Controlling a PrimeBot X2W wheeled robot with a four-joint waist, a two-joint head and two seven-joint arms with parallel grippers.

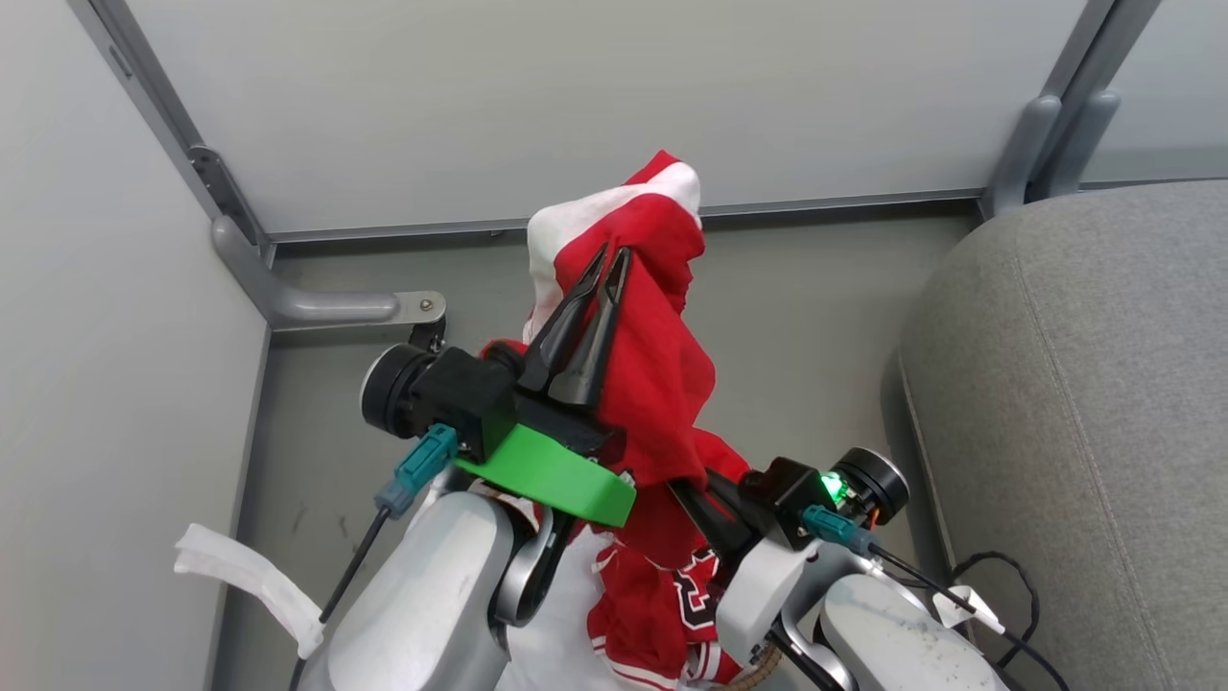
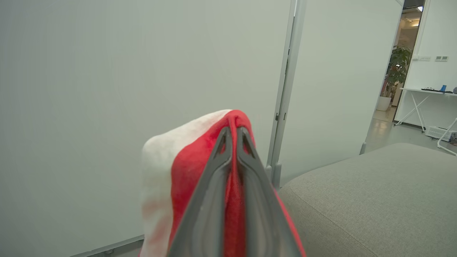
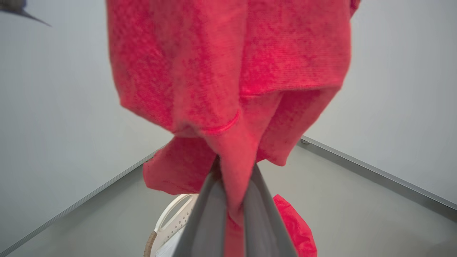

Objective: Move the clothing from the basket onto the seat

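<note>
We see the red garment with white trim (image 1: 662, 365) hanging in the air above the floor, clear of the basket and left of the seat, its white band (image 2: 157, 171) draped over the top. The left gripper (image 1: 614, 254) points upward and is clamped tight on the garment's upper fold, cloth squeezed between its dark fingers (image 2: 210, 200). Lower down, the right gripper (image 1: 693, 488) is closed on a hanging fold of what looks to us like the same red cloth; in the right wrist view the fabric is pinched between its two fingers (image 3: 210, 214) and billows above them. Below the arms lies the red jersey (image 1: 662, 595), its black, white-edged number partly showing, resting in the basket (image 3: 171, 217) on the white liner (image 1: 552, 624). A bit of the basket's brown woven rim (image 1: 758, 670) peeks out beside the right arm. The grey seat (image 1: 1074, 403) stands to the right, apart from the garment, with pale wall panels (image 1: 576, 96) behind.
</note>
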